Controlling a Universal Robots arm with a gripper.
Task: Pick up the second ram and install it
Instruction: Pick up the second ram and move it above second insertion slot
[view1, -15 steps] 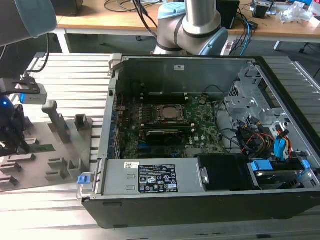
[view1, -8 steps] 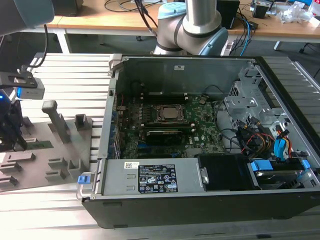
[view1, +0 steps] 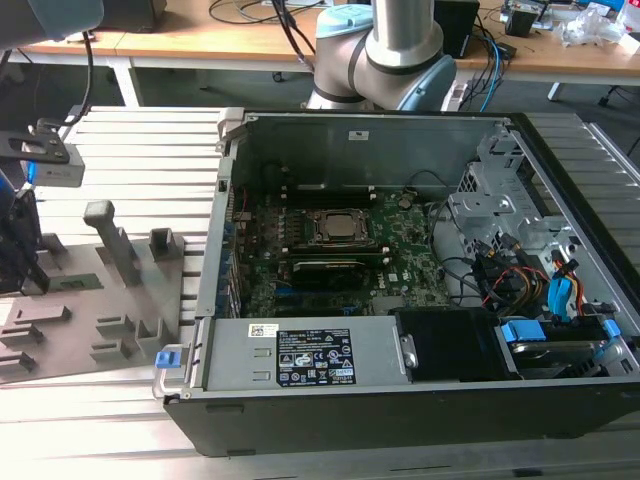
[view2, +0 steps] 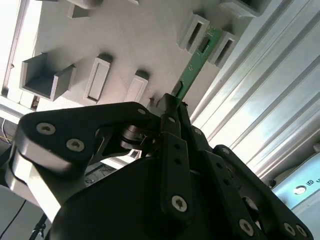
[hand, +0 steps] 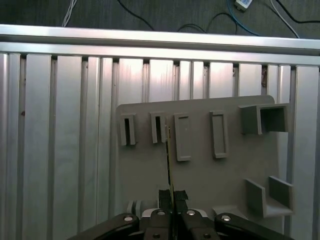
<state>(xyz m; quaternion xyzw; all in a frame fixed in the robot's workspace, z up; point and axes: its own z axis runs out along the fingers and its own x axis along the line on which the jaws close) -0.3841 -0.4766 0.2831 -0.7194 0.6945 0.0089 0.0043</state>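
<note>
My gripper (view2: 173, 102) is shut on the second ram (view2: 196, 60), a thin green board stick whose one end is pinched between the black fingers. In the first wrist view the second ram (hand: 168, 160) shows edge-on, running from my gripper (hand: 172, 196) up to a slotted grey block (hand: 159, 128). Its far end lies between two grey holder blocks (view2: 193, 31); whether it still sits in them I cannot tell. In the exterior view my gripper (view1: 18, 262) hangs over the grey holder plate (view1: 70, 330) at the exterior view's left, away from the open computer case (view1: 400, 390).
The case holds a green motherboard (view1: 410, 270) with the processor socket (view1: 335, 228) in the middle, and a drive cage and coloured cables (view1: 540, 280) on the exterior view's right. Upright grey blocks (view1: 112, 240) stand on the holder plate. The arm's base (view1: 385, 60) stands behind the case.
</note>
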